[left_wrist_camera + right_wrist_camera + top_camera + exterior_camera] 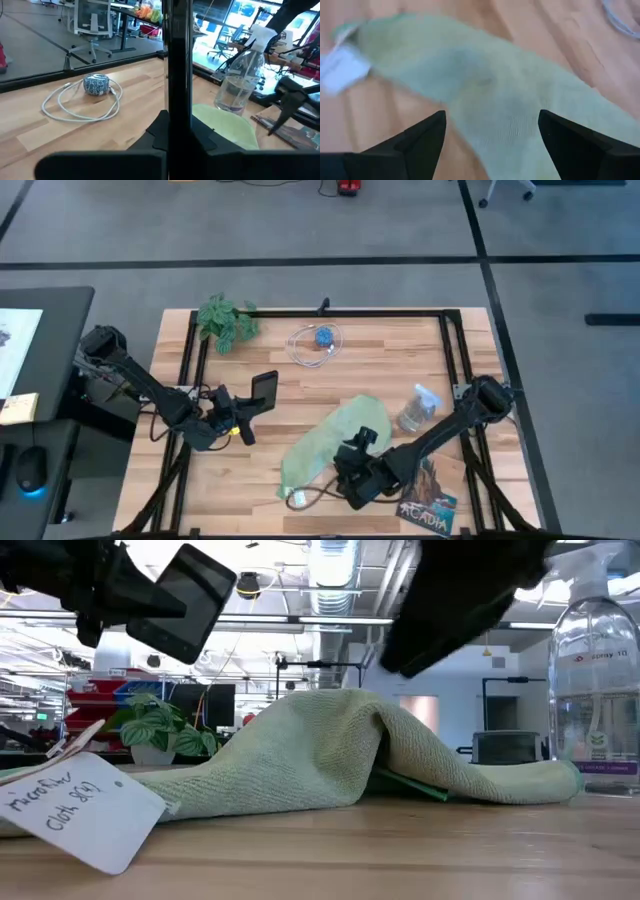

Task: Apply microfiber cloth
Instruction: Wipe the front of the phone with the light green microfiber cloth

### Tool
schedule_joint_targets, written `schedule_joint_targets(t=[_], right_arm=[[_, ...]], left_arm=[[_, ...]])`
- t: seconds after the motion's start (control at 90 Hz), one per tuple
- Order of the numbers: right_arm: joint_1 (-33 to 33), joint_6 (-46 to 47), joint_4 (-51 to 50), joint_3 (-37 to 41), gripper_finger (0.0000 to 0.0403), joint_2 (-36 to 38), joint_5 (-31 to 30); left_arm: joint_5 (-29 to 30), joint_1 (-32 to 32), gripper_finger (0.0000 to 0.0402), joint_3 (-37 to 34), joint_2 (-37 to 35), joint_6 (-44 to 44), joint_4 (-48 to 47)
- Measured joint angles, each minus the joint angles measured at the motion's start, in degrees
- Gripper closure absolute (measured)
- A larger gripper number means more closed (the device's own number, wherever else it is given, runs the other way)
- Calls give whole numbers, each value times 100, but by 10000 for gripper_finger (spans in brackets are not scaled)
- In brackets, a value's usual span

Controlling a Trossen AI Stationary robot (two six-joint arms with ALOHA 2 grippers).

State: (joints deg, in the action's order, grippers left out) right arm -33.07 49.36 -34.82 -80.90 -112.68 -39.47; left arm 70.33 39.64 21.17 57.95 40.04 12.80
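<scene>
**Desk:** What sits at the centre of the overhead frame?

**Photographer:** The microfiber cloth [330, 440], pale sage green, lies rumpled on the wooden table [400, 350], running from the middle of the frame down toward lower left. Its white tag [297, 498] rests at the lower end. In the level view the cloth [330, 755] humps up mid-frame, and the handwritten tag [80, 805] lies at lower left.

**Desk:** And the arms?

**Photographer:** The right gripper [358, 452] hovers over the cloth's lower right portion, just below centre. Its wrist camera shows both dark fingers [420, 142] spread wide apart with nothing between them, the green fabric [510, 110] filling the view underneath. The left gripper [243, 418] sits at left of centre, closed on a black phone [264, 388] held above the table, clear of the cloth. From table height the phone [185, 602] appears tilted in the upper left corner. In the left wrist view it stands edge-on as a dark vertical bar [178, 75] through the middle.

**Desk:** Anything else in shot?

**Photographer:** A clear spray bottle [418, 408] stands just right of the cloth. A coiled white cable [315, 343] with a blue ball-like item inside lies near the top centre, a leafy plant [226, 321] sits at upper left of the table, and a book [430, 505] lies at lower right.
</scene>
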Motion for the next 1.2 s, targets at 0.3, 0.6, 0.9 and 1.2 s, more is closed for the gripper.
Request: schedule_joint_targets(t=[0.3,0.6,0.9,1.2], right_arm=[[353,-373,2432,1164,162,-17,240],[479,-1185,3470,1658,391,3,405],[308,-2921,3495,1142,401,997,-873],[494,-6485,4990,335,402,539,-2095]], left_arm=[[-20,7,395,0,304,184,250],[-105,7,394,0,783,183,882],[-256,4,394,0,1456,-120,2310],[-1016,-270,393,594,2201,-909,3075]])
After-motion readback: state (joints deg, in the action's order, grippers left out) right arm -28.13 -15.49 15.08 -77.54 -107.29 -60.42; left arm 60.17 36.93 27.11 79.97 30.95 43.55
